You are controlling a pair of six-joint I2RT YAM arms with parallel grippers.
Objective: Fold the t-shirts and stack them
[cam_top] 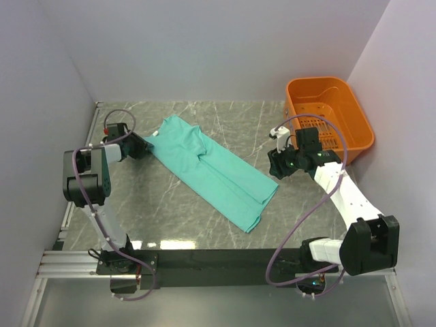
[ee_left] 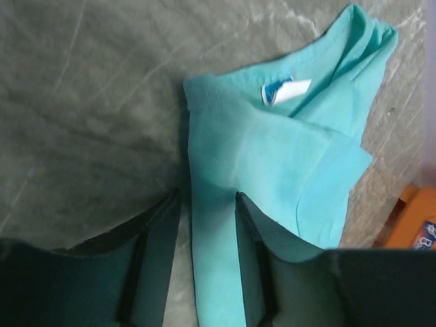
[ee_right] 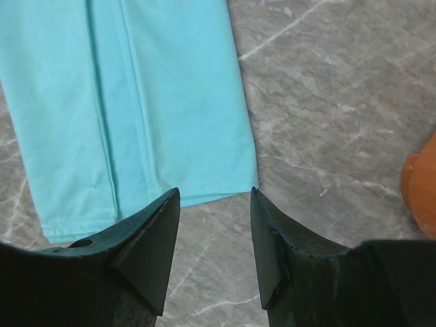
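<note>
- Shirt (cam_top: 211, 170) folded lengthwise into a strip, flat on surface (cam_top: 170, 218).
- Left jaws released, straddling its collar-end edge.
- Right jaws released, hem corner just ahead.
- Remaining: cross-folds, stacking.

Black-white arms (cam_top: 340, 196), purple cables (cam_top: 303, 223), dark wedge claw fingers (ee_right: 146, 252).

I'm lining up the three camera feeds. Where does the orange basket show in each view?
Top external: the orange basket is whole, in the upper right of the picture.
Left wrist: only a corner of it, at the lower right edge.
Right wrist: an orange sliver at the right edge.
Shared landmark: the teal t-shirt, which lies left of the basket in all three views.
</note>
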